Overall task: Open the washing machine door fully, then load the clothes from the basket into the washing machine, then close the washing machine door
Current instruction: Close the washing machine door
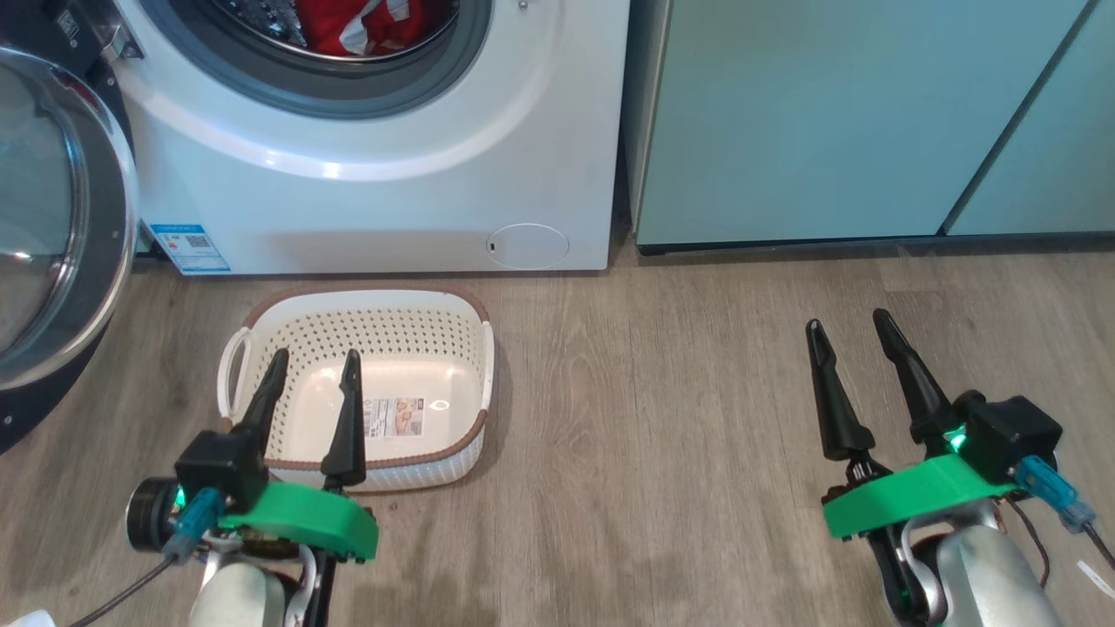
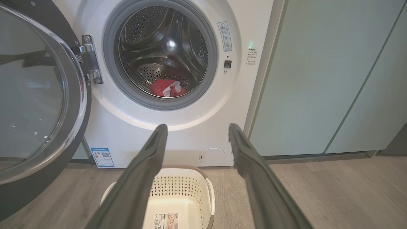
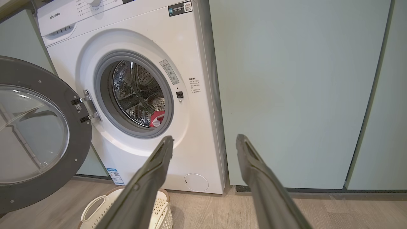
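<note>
- White washing machine (image 1: 375,200) stands with its drum mouth open.
- Glossy black-rimmed door (image 1: 52,226) is swung wide at left. We judge it rigid and hinge-guided, best pushed at the outer rim rather than the slick glass.
- Cream basket (image 1: 409,470) on the floor holds nothing but its label.
- Red-and-white clothes (image 1: 357,26), soft and light, lie low in the drum.
- Left gripper (image 1: 316,355) and right gripper (image 1: 847,320) hover with fingers spread, grasping nothing.
</note>
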